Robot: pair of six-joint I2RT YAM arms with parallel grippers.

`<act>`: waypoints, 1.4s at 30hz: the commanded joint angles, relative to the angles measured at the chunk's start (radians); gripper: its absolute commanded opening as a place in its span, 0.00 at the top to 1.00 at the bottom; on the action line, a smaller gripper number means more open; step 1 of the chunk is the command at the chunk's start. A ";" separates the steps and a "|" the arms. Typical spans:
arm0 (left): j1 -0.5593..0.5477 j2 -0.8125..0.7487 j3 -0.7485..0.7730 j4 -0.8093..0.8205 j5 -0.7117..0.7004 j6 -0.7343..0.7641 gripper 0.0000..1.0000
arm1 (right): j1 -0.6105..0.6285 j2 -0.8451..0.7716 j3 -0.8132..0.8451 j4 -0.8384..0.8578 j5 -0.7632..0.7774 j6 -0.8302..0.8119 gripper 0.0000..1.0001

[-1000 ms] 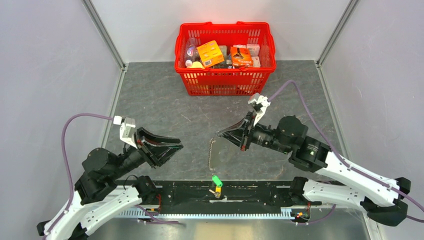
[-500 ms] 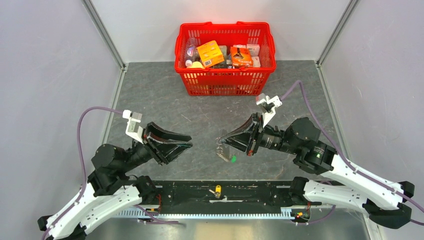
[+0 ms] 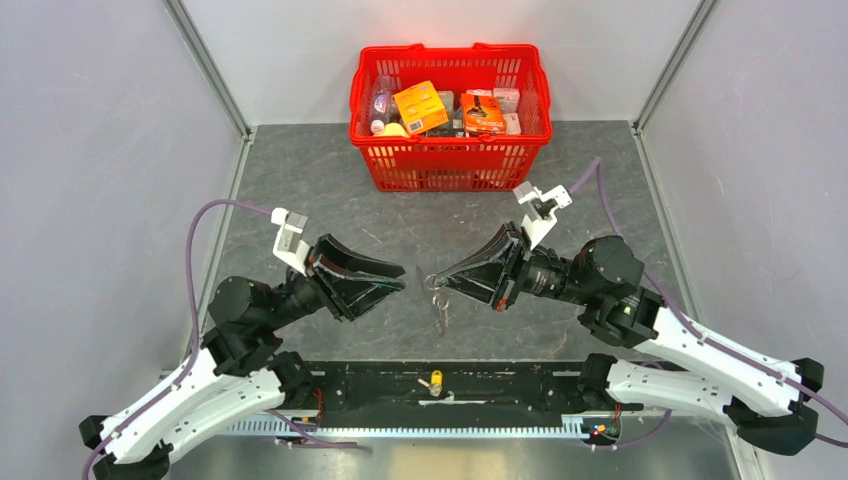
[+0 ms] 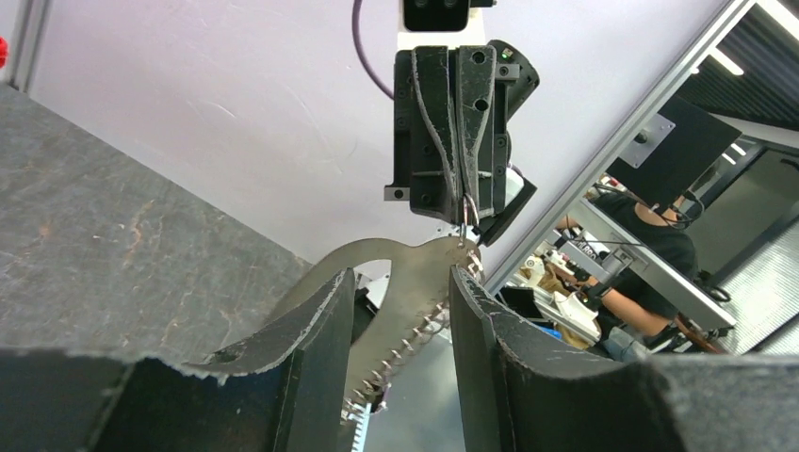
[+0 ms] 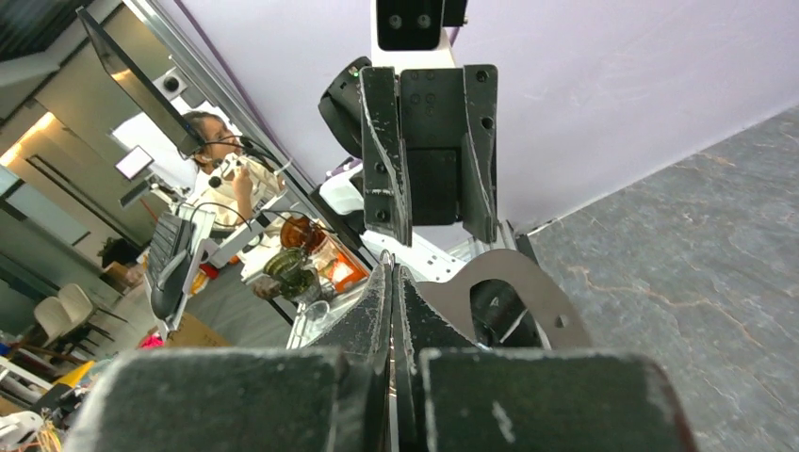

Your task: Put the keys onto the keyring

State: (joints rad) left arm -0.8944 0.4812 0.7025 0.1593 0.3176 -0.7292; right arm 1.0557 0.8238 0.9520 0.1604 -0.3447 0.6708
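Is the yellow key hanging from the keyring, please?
No, the yellow key lies on the black rail, well apart from the keyring.

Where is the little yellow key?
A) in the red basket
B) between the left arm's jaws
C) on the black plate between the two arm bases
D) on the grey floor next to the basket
C: the yellow key lies on the black plate that runs between the two arm bases.
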 commanded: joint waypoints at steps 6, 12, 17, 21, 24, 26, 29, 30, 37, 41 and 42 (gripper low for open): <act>-0.003 0.039 -0.058 0.246 0.049 -0.103 0.51 | -0.002 0.037 -0.066 0.266 0.025 0.116 1.00; -0.003 0.039 -0.071 0.281 0.050 -0.117 0.51 | -0.002 0.041 -0.092 0.322 0.058 0.148 1.00; -0.003 0.044 -0.085 0.294 0.051 -0.124 0.52 | -0.002 0.068 -0.101 0.383 0.084 0.183 1.00; -0.003 0.039 -0.085 0.305 0.050 -0.124 0.53 | -0.002 0.102 -0.101 0.424 0.094 0.222 1.00; -0.003 0.038 -0.080 0.312 0.049 -0.124 0.53 | -0.002 0.119 -0.110 0.450 0.104 0.242 1.00; -0.003 0.040 -0.078 0.315 0.048 -0.122 0.53 | -0.002 0.129 -0.115 0.467 0.107 0.253 1.00; -0.003 0.045 -0.078 0.326 0.048 -0.122 0.54 | 0.000 0.140 -0.117 0.488 0.108 0.269 1.00; -0.003 0.046 -0.078 0.330 0.048 -0.122 0.54 | 0.000 0.143 -0.118 0.493 0.107 0.274 1.00; -0.004 0.054 -0.075 0.338 0.046 -0.115 0.55 | 0.004 0.164 -0.118 0.514 0.107 0.287 1.00; -0.003 0.053 -0.071 0.338 0.042 -0.111 0.56 | 0.010 0.170 -0.117 0.513 0.107 0.289 1.00; -0.003 0.053 -0.069 0.335 0.041 -0.109 0.57 | 0.010 0.172 -0.118 0.516 0.107 0.288 1.00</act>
State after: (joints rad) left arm -0.8944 0.5301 0.6155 0.4522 0.3500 -0.8230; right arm 1.0584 0.9951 0.8307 0.5961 -0.2523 0.9485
